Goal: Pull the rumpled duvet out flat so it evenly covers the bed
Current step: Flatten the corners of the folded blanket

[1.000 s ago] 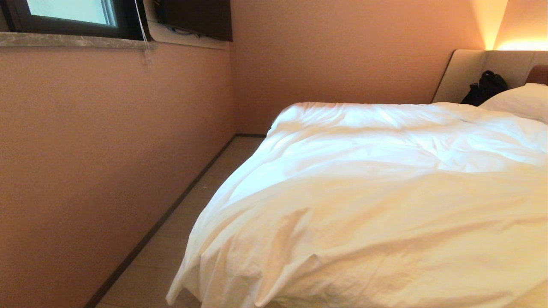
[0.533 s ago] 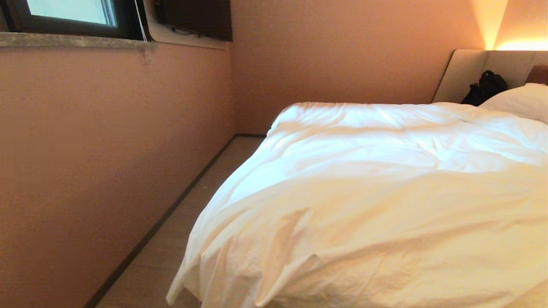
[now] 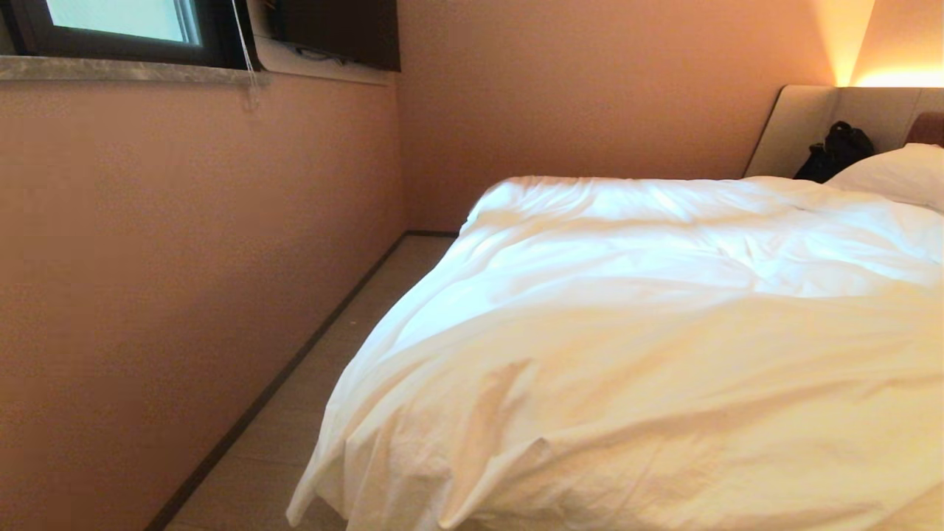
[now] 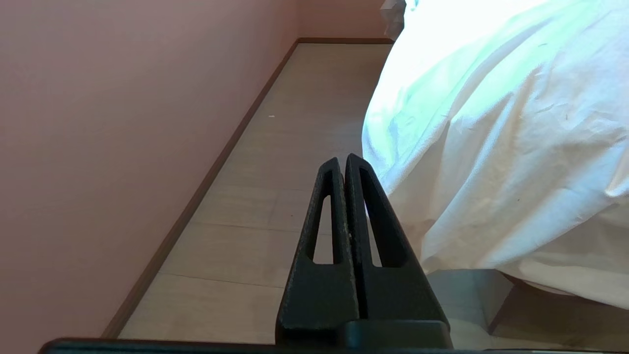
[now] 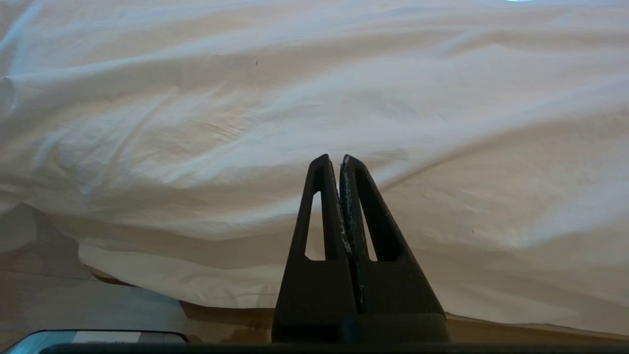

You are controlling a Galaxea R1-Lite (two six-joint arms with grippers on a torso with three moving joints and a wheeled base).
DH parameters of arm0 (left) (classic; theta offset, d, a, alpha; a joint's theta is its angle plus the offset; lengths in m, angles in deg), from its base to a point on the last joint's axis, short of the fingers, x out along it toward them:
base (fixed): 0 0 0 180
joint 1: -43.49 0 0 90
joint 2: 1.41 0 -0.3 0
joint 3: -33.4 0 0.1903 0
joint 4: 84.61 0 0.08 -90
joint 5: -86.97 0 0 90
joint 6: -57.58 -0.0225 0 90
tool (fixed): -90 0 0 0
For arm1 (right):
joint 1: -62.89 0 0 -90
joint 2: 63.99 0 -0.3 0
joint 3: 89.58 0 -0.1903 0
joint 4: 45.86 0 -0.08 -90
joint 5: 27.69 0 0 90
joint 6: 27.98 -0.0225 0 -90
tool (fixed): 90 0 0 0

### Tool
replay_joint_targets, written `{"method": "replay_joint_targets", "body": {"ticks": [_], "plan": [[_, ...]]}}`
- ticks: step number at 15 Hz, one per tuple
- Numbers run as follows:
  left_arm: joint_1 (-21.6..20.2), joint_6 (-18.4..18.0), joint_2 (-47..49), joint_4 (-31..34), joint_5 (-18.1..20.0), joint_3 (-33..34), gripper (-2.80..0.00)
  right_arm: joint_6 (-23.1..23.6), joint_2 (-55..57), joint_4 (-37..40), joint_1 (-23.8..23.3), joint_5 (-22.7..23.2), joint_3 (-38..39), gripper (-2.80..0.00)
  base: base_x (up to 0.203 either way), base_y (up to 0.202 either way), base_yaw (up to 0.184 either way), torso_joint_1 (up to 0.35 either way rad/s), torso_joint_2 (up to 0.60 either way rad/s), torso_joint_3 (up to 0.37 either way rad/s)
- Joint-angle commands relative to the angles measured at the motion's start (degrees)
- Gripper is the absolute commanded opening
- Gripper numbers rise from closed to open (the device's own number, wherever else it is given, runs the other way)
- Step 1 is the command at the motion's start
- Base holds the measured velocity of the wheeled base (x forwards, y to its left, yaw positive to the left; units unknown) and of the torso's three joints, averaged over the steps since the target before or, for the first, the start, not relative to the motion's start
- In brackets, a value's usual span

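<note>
Nearest, both arms wait low at the foot of the bed [image 4: 501, 295]. The left gripper [image 4: 341, 160] has its jaws pressed together and empty, beside the hanging corner; the right gripper [image 5: 334, 160] is also closed on nothing, facing the drooping edge. To work well, I think each should open, pinch the hem and pull evenly. The duvet [image 3: 627, 332] fills the lower right of the head view, white, puffy, creased. Farther, at upper right, lies a pillow [image 3: 896, 173].

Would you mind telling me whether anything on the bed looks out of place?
Yes: a black bag sits against the headboard beside the pillow, and the duvet is creased, its near corner hanging off towards the floor.
</note>
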Motion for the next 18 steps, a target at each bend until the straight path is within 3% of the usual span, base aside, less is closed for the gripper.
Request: {"method": "replay_joint_targets", "body": {"ticks": [1, 10, 18], "plan": [[0.0, 0.2, -0.1, 0.0, -0.1, 0.0, -2.8, 0.0, 0.1, 0.0, 0.0, 0.0, 0.0, -2.8, 0.0, 0.0, 0.0, 0.0, 0.0, 0.0], [0.0, -0.2, -0.1, 0.1, 0.1, 0.0, -2.8, 0.0, 0.1, 0.0, 0.0, 0.0, 0.0, -2.8, -0.008, 0.0, 0.0, 0.001, 0.0, 0.0], [0.0, 0.5, -0.1, 0.0, 0.0, 0.0, -2.8, 0.0, 0.1, 0.0, 0.0, 0.0, 0.0, -2.8, -0.186, 0.0, 0.002, 0.005, 0.0, 0.002]]}}
